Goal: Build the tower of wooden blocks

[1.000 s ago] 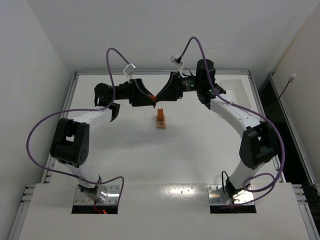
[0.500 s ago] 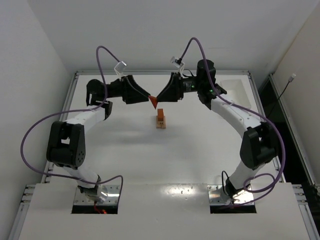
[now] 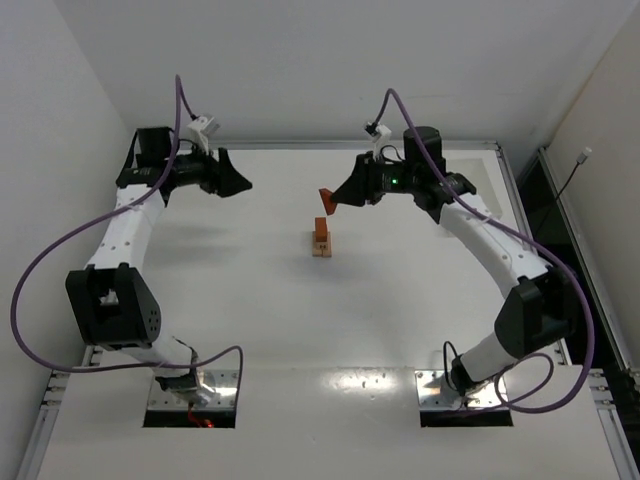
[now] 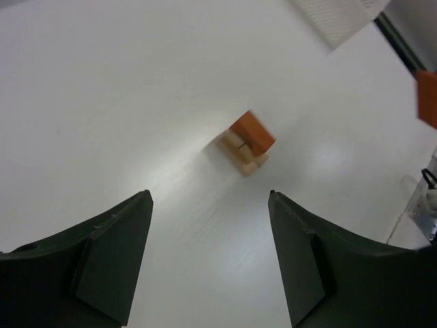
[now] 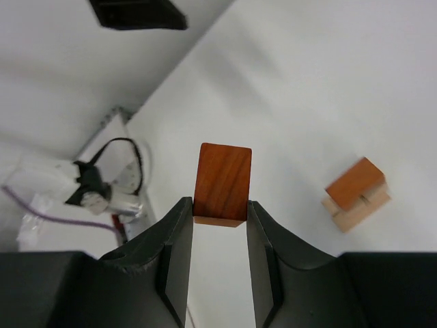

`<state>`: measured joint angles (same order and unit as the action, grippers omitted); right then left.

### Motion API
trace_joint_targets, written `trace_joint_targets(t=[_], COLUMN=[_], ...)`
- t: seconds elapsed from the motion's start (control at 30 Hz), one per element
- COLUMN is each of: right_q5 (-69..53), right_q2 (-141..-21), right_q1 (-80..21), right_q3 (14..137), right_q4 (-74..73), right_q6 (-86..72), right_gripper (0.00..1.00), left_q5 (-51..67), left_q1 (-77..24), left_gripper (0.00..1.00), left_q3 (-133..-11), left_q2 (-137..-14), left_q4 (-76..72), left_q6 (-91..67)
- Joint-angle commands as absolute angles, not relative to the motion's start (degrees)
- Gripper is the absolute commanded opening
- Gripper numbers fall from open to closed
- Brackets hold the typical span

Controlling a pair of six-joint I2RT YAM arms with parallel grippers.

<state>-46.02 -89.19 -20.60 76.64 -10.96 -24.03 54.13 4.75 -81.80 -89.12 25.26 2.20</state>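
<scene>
Tower (image 3: 321, 238): short tan-and-reddish stack at the middle of the table (image 3: 250, 300); reddish-brown block (image 5: 222, 183) pinched in right gripper (image 5: 220, 208), aloft nearer the far edge; left gripper (image 4: 208, 198), jaws apart and empty, withdrawn toward the far-left corner, so handover looks finished, stacking next.

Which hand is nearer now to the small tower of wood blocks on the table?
Right. The right hand, gripping a reddish-brown block, is just beyond the tower. The left hand, open and empty, is far off to the tower's left.
</scene>
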Motion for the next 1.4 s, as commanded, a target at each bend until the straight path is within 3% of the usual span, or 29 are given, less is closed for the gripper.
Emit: trace_joint_targets(t=[0.0, 0.27, 0.37, 0.53, 0.7, 0.97, 1.37], right_q5=[-29.8, -13.6, -8.6, -4.9, -2.3, 3.9, 12.1], right_q2=[-88.4, -94.8, -97.8, -106.1, -113.0, -116.9, -119.9], right_q1=[-23.4, -26.7, -28.1, -29.9, -32.6, -35.9, -38.1], right_q3=[81.3, 89.6, 94.4, 105.0, 115.6, 116.4, 113.8], right_q4=[-19.3, -31.7, -36.0, -41.8, -47.3, -48.5, -47.9], right_q6=[-20.1, -21.4, -22.0, -25.0, -26.8, -28.7, -28.7], right_gripper=[0.00, 0.00, 0.00, 0.00, 0.00, 0.00, 0.00], left_q5=[43.7, 44.0, 43.3, 23.9, 15.1, 7.1, 8.7], left_q1=[7.8, 8.9, 8.9, 6.3, 5.3, 2.8, 1.8], left_gripper=[0.66, 0.60, 0.60, 0.60, 0.60, 0.60, 0.60], left_q3=[-78.4, -74.3, -71.7, -71.1, -69.2, -67.9, -65.8], left_q2=[-86.5, -86.0, -82.6, -80.9, -79.0, -77.1, -76.6], left_q4=[31.9, 29.1, 28.6, 29.6, 30.2, 30.2, 29.2], left_q6=[4.8, -11.3, -10.4, -18.9, -23.3, -23.3, -23.8])
